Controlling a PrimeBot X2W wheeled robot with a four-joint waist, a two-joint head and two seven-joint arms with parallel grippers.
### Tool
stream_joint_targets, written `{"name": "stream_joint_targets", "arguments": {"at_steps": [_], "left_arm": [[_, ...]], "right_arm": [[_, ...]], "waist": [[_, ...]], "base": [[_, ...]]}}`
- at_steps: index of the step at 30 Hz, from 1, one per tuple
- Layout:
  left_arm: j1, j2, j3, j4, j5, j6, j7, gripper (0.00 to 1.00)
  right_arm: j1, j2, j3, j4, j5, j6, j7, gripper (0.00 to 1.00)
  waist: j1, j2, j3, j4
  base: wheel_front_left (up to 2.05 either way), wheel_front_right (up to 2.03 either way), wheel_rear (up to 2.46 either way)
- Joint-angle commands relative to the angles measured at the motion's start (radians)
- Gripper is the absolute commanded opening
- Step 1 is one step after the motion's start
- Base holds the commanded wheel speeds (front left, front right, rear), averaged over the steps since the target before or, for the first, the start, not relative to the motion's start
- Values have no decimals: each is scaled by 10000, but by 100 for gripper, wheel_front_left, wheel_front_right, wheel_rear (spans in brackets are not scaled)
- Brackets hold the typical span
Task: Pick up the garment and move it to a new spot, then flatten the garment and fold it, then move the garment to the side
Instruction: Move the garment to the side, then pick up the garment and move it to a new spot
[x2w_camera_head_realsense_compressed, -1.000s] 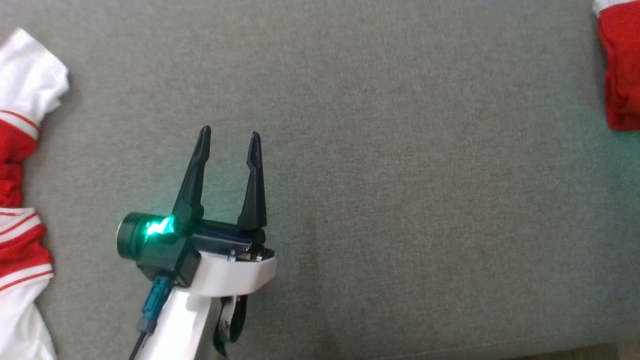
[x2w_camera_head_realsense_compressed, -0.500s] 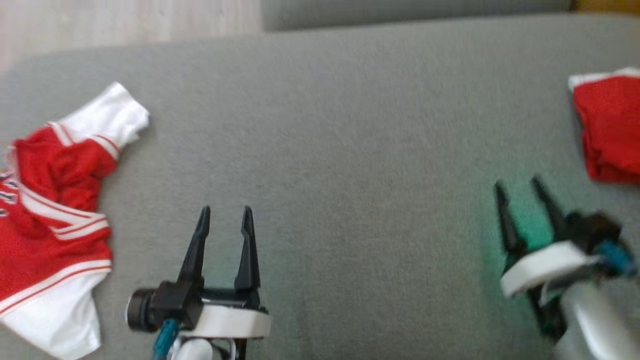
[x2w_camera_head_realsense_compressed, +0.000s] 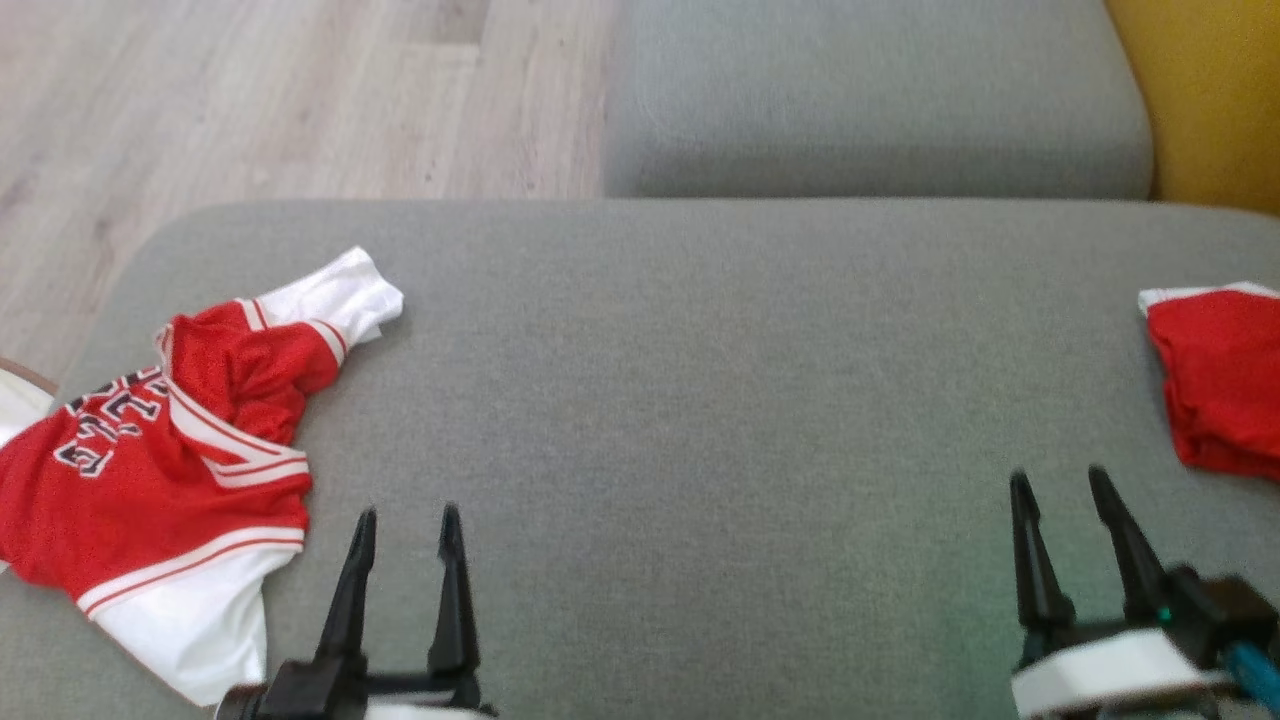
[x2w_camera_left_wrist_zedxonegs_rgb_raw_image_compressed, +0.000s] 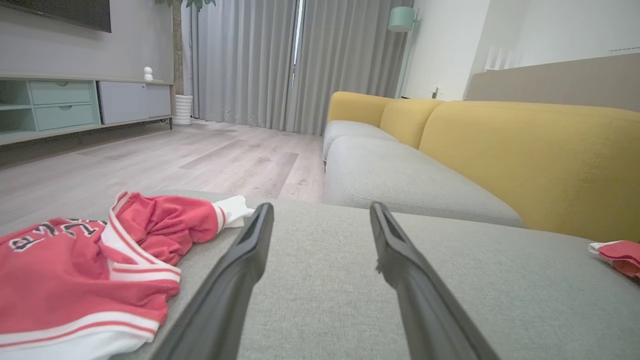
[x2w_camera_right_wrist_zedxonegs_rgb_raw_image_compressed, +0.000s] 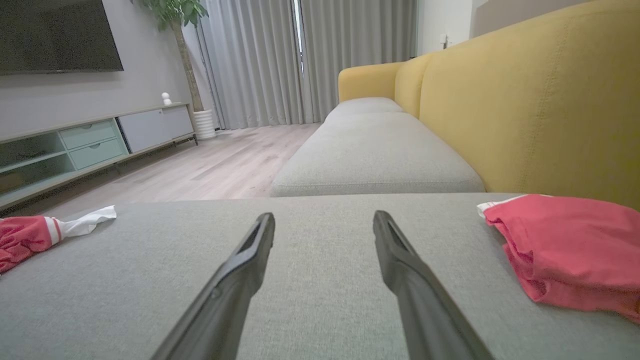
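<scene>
A crumpled red and white jersey garment (x2w_camera_head_realsense_compressed: 170, 450) lies at the left end of the grey cushion (x2w_camera_head_realsense_compressed: 700, 400), one white sleeve pointing away from me. My left gripper (x2w_camera_head_realsense_compressed: 408, 512) stands open just right of it, above bare cushion, touching nothing. In the left wrist view the jersey (x2w_camera_left_wrist_zedxonegs_rgb_raw_image_compressed: 65, 270) lies left of the open left gripper (x2w_camera_left_wrist_zedxonegs_rgb_raw_image_compressed: 321, 206). A folded red garment (x2w_camera_head_realsense_compressed: 1215, 385) rests at the cushion's right edge. My right gripper (x2w_camera_head_realsense_compressed: 1058, 475) is open and empty a little left of it. The right wrist view has that red garment (x2w_camera_right_wrist_zedxonegs_rgb_raw_image_compressed: 565, 245) right of the open gripper (x2w_camera_right_wrist_zedxonegs_rgb_raw_image_compressed: 324, 215).
A second grey seat cushion (x2w_camera_head_realsense_compressed: 870, 110) adjoins the far side, with the yellow sofa back (x2w_camera_head_realsense_compressed: 1210, 90) to the right. Pale wood floor (x2w_camera_head_realsense_compressed: 250, 100) lies beyond the cushion's far left corner. A low cabinet (x2w_camera_right_wrist_zedxonegs_rgb_raw_image_compressed: 95, 140) and grey curtains (x2w_camera_right_wrist_zedxonegs_rgb_raw_image_compressed: 300, 60) stand across the room.
The head camera has swung up, so the cushion's far edge, the floor and the sofa now show. The right gripper has come into the picture. Both grippers stay open and empty.
</scene>
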Motion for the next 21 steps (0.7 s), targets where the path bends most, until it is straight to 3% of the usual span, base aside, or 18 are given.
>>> {"name": "stream_joint_targets", "arguments": {"at_steps": [1,6,21], "left_arm": [[-81,-26,477,-365,35,-132,-51,100],[209,-26,630,-242,90,-367,-51,100],[187,-26,686,-35,382,-361,-51,100]], "right_arm": [[34,19,59,-362,-143,-9,-109,100],[482,209,-215,-444,-367,-9,-109,100],[508,377,-294,-528,-522,-9,-110,100]], "waist": [[1,0,-174,94],[1,0,-256,92],[1,0,-303,-95]], "base": [[0,0,0],[0,0,0],[0,0,0]]}}
